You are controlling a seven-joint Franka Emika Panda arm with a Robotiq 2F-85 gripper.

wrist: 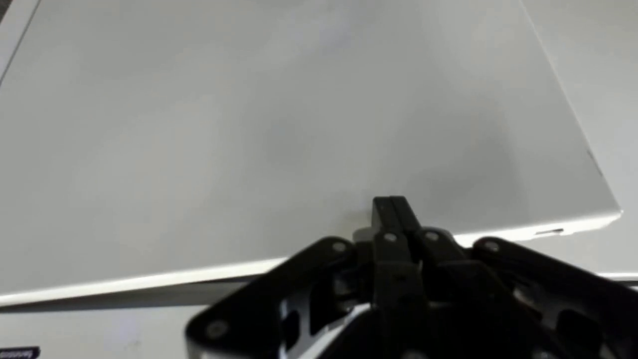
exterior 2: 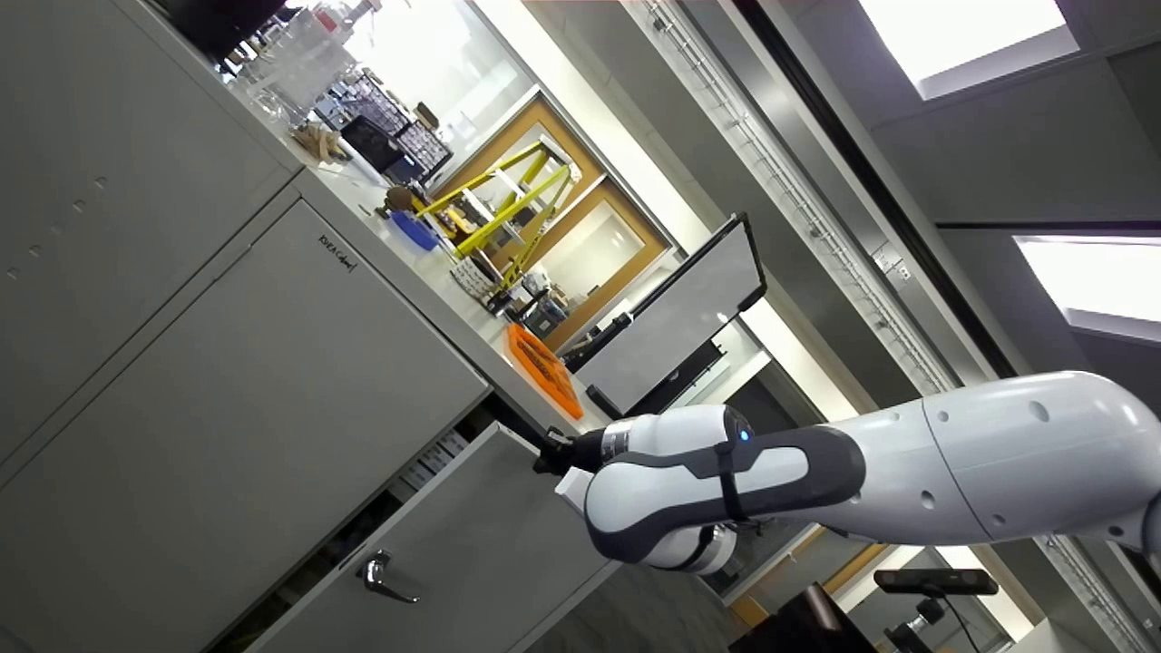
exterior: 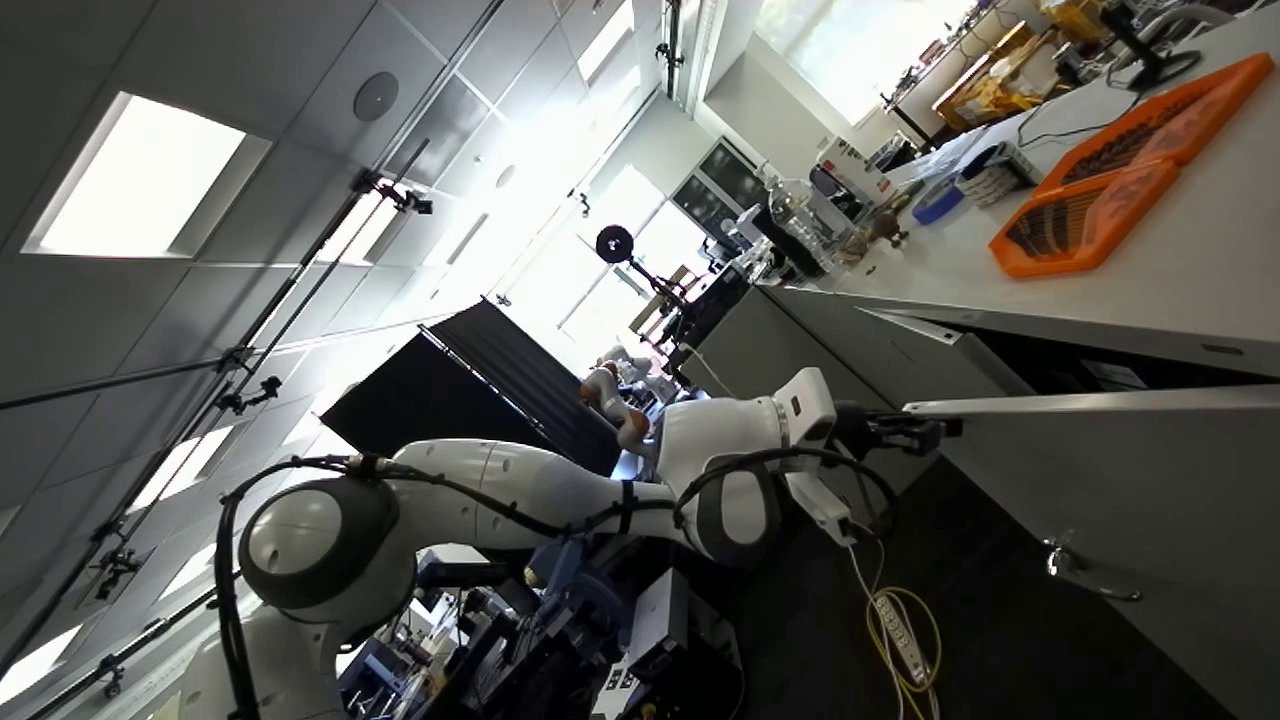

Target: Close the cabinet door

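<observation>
The cabinet door is a large pale grey panel in both exterior views (exterior: pixel 1120 490) (exterior 2: pixel 490 526) and fills much of the wrist view (wrist: pixel 249 124). It stands ajar, with a dark gap between it and the cabinet. Its silver handle shows in both exterior views (exterior: pixel 1085 575) (exterior 2: pixel 385 579). My gripper is at the door's top edge near its free corner in both exterior views (exterior: pixel 950 430) (exterior 2: pixel 547 453). In the wrist view, my gripper's fingertips (wrist: pixel 390 199) are together with nothing between them, over the door's outer face. I cannot tell whether they touch it.
The white countertop (exterior: pixel 1220 230) overhangs the cabinet and carries an orange tray (exterior: pixel 1090 190) and a blue ring (exterior: pixel 938 203). A neighbouring grey panel (exterior 2: pixel 299 363) stands beside the door. A power strip (exterior: pixel 900 635) with cables lies below the arm on the dark floor.
</observation>
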